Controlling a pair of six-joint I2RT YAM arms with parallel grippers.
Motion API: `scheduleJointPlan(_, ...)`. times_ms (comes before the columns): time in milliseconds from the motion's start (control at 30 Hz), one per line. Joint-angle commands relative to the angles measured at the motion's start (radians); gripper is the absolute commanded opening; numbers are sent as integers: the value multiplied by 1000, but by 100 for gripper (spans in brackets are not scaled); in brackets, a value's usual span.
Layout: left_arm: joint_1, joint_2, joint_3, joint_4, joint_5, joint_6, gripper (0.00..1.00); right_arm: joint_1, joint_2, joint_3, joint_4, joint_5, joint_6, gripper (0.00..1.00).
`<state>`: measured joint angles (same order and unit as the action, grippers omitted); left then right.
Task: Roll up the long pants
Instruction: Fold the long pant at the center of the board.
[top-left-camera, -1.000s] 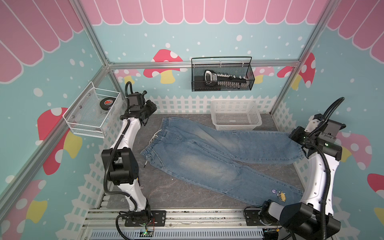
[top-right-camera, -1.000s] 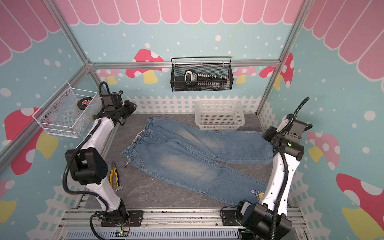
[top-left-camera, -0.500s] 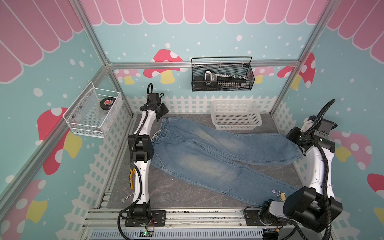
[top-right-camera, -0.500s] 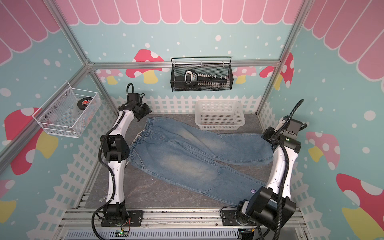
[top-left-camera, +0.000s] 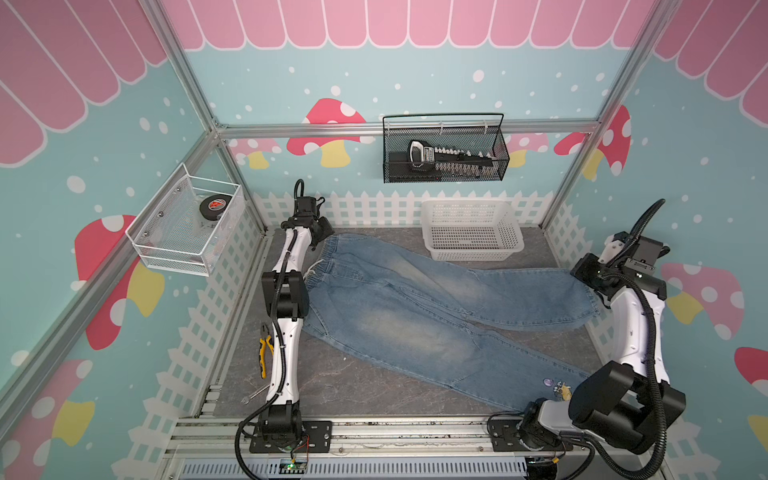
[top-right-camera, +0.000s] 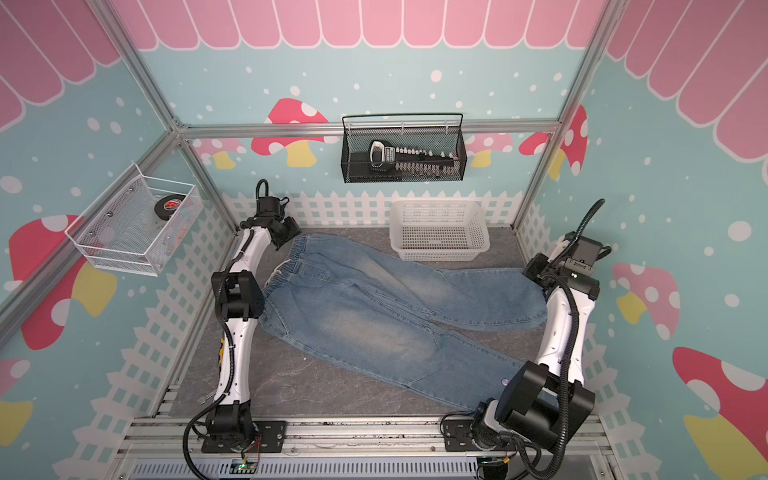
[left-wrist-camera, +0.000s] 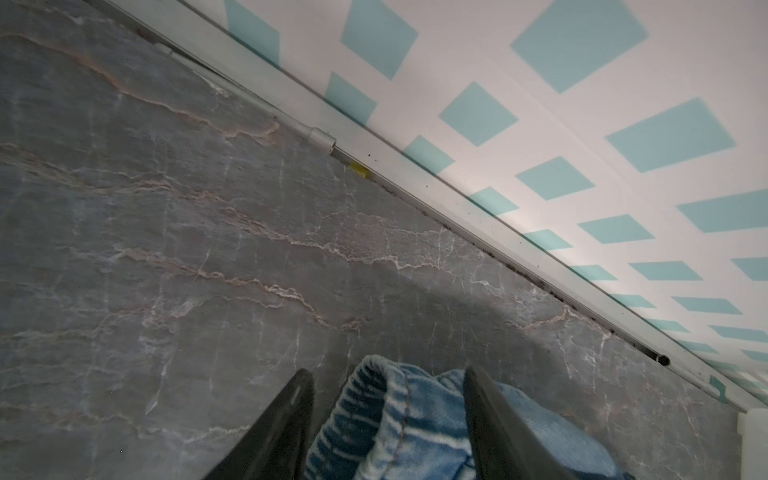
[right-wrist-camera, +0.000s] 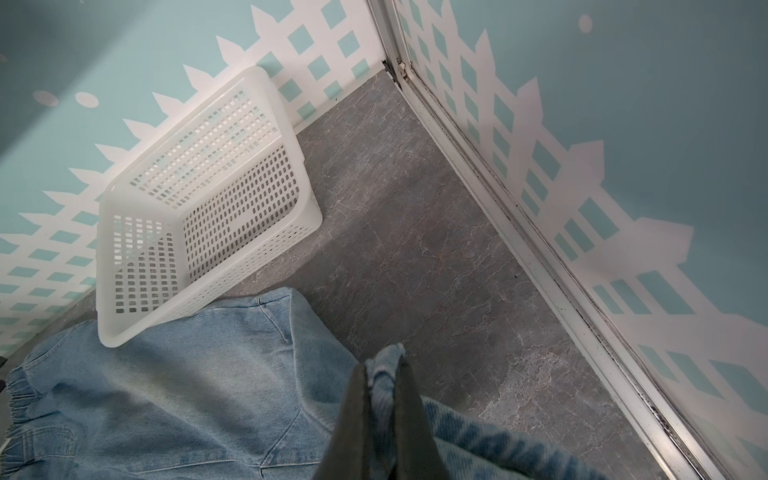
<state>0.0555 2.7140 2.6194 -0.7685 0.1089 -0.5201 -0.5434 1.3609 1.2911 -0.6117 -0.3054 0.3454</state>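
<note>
— On the table (top-left-camera: 332, 382), where do the long pants (top-left-camera: 415, 316) lie?
— Spread flat across it, not yet rolled. Left end effector (left-wrist-camera: 387, 372): jaws apart astride the waistband (left-wrist-camera: 374, 411). Right end effector (right-wrist-camera: 381, 363): clamped on one leg's hem (right-wrist-camera: 384, 374).

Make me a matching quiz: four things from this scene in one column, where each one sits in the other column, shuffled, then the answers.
Things:
1. puck
2. pliers
3. long pants
4. white plastic basket

Places:
A. spread out across the table
B. on the table, against the back wall
C. in the wire basket on the side wall
D. at the table's left edge

Pairs: 1-C, 2-D, 3-A, 4-B
</note>
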Motion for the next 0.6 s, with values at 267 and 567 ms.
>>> scheduleJointPlan(267,-5,-20,-103,94,135,-21,58,-7,9,-6,36,-5,0,0)
scheduleJointPlan(567,-5,-54,-181,128,177,-14,21,-7,2,-18,40,-2,3,1)
